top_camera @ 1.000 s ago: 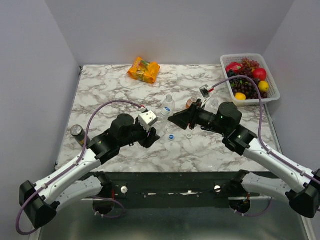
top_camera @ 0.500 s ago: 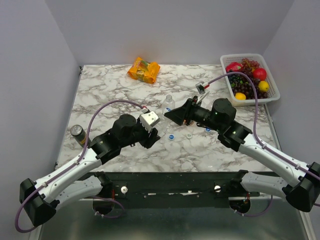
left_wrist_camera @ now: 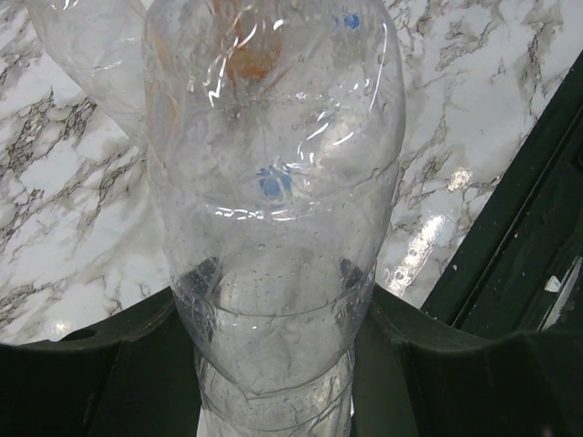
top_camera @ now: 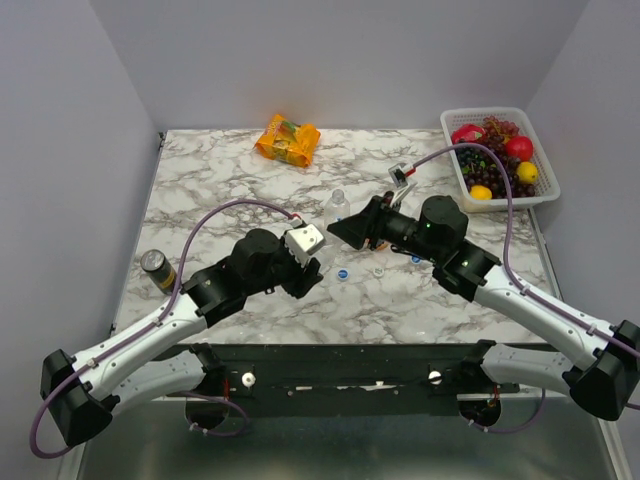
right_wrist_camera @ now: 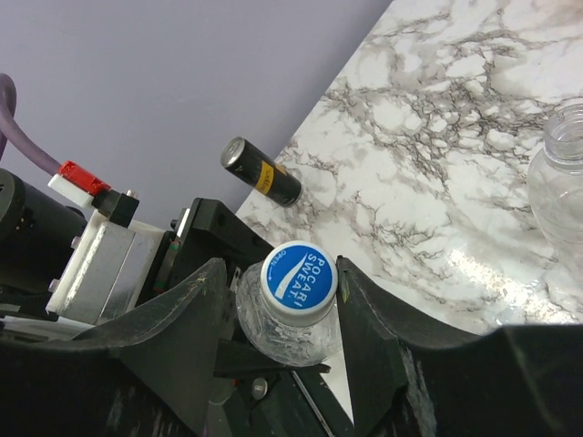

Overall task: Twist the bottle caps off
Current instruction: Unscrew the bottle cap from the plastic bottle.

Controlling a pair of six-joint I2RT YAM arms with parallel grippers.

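Your left fingers [left_wrist_camera: 100, 373] are squeezing the clear bottle [left_wrist_camera: 273, 228] around its body, near the middle of the table [left_wrist_camera: 55, 182]. Your right fingers [right_wrist_camera: 182, 309] are standing apart on both sides of the blue cap [right_wrist_camera: 299, 280]. One is touching it and the other is leaving a gap. The cap is sitting on the bottle.

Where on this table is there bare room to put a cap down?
Bare marble between the snack packet and fruit basket, and on the left between packet and black can. The centre is crowded: left gripper, right gripper, bottles, loose caps.
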